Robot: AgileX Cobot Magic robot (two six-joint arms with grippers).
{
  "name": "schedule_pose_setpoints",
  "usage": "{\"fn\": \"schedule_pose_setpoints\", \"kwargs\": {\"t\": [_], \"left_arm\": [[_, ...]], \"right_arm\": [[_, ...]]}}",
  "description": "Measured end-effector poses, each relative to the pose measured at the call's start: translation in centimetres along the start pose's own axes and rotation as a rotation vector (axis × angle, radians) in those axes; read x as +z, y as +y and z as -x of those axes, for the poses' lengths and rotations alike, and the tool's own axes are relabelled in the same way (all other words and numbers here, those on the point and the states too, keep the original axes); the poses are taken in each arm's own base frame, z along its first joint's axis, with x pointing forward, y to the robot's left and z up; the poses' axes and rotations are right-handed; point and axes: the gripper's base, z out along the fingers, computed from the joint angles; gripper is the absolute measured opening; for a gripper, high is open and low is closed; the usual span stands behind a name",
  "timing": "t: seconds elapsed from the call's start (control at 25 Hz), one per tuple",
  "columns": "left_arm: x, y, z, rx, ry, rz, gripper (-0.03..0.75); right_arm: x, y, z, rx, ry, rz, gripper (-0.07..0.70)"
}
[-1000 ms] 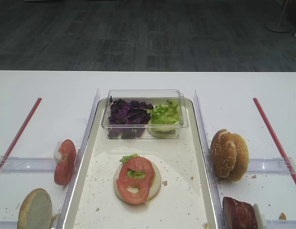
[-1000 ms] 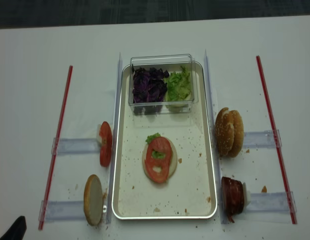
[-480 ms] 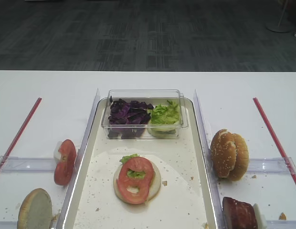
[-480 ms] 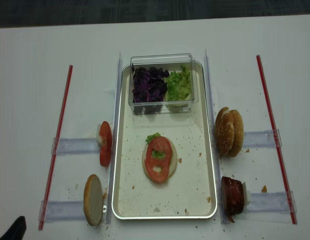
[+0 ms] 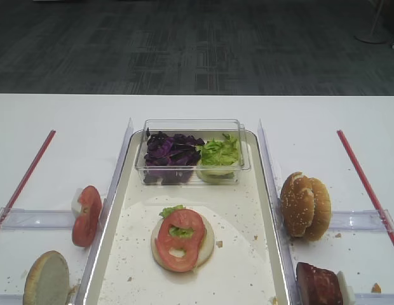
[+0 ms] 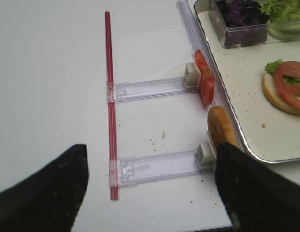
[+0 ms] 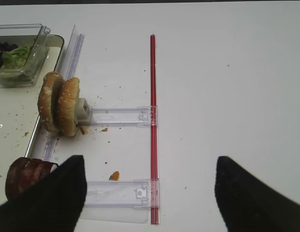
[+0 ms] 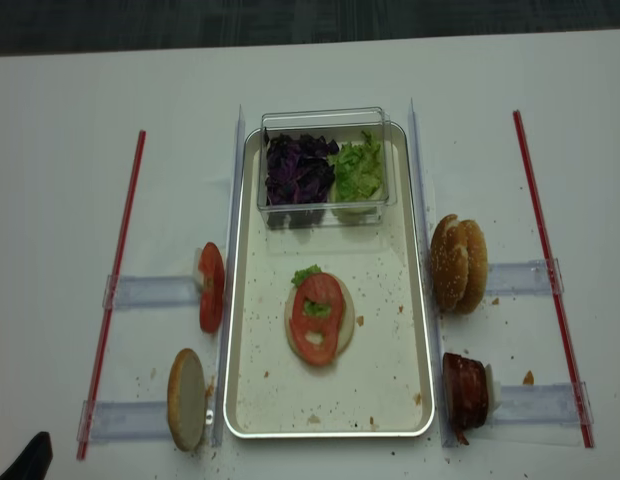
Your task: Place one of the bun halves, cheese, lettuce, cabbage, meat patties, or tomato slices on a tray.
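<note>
On the tray (image 5: 244,254) lies a bun half topped with lettuce and a tomato slice (image 5: 182,236). Cabbage (image 5: 168,152) and more lettuce (image 5: 219,152) fill a clear tub at the tray's far end. Left of the tray stand tomato slices (image 6: 205,82) and a bun half (image 6: 221,128) on edge. On the right stand two sesame bun halves (image 7: 58,104) and meat patties (image 7: 26,174). Cheese is out of view. My left gripper (image 6: 150,164) hangs open over the table left of the tray. Open too, my right gripper (image 7: 150,169) hangs right of the patties. Neither holds anything.
Clear plastic holder rails (image 6: 157,166) (image 7: 121,193) lie under both grippers, crossing red strips (image 6: 110,111) (image 7: 153,121). Clear guide walls (image 5: 268,171) flank the tray. Crumbs speckle the tray and table. The table's far edge (image 5: 197,95) runs behind the tub.
</note>
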Motion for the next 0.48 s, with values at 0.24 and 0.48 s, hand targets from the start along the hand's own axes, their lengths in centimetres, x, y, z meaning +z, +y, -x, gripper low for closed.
{"fn": "schedule_pose_setpoints", "kwargs": {"t": [0.24,0.48], "left_arm": [[0.00,-0.06,0.00,-0.025,-0.001,0.038,0.493],[0.00,-0.09,0.00,-0.041,-0.002,0.061,0.493]], "right_arm": [[0.00,0.00,0.00,0.000,0.000,0.000,0.571],[0.00,0.00,0.00,0.000,0.000,0.000,0.571]]}}
